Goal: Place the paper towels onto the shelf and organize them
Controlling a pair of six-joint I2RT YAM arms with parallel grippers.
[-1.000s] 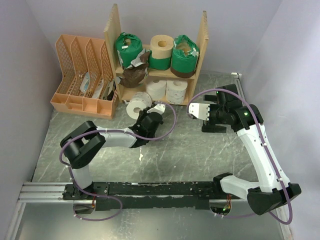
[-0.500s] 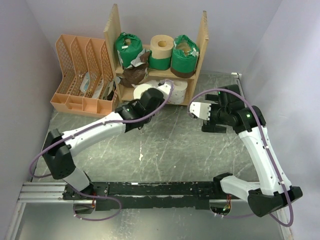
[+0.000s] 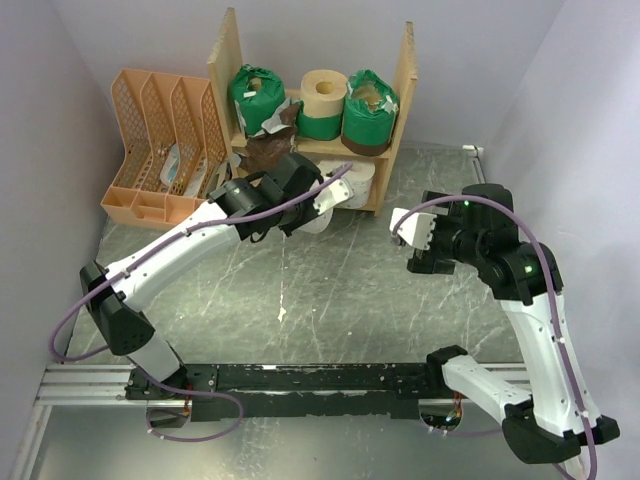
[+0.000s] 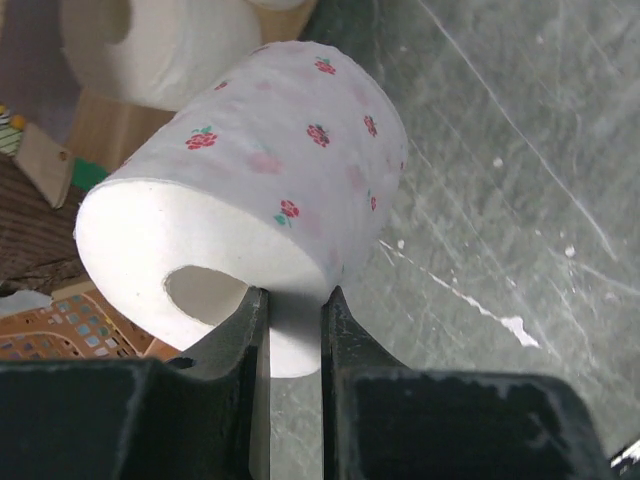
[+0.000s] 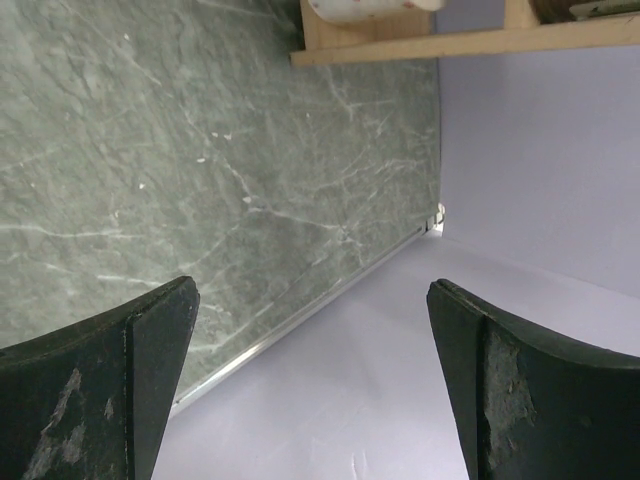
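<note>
**Far left:** an orange rack point(image 3: 165, 150) stands beside the shelf point(image 3: 222, 80).

**Centre:** the left claw point(image 4: 293, 300) pinches the wall of a flower-printed roll point(image 4: 270, 190), with one finger inside the core. It holds the roll above the table point(image 3: 330, 300), just in front of the shelf's lower level and near a white roll point(image 4: 150, 45).

**Upper board:** a green roll point(image 3: 255, 95), a cream roll point(image 3: 323, 95) and a second green roll point(image 3: 368, 105).

**Right:** the right claw point(image 5: 312, 290) is spread wide above the table.

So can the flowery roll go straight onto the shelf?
Not quite. A plain white roll already sits on the shelf right behind the flowery roll in the left gripper, with another white roll beside it.
</note>
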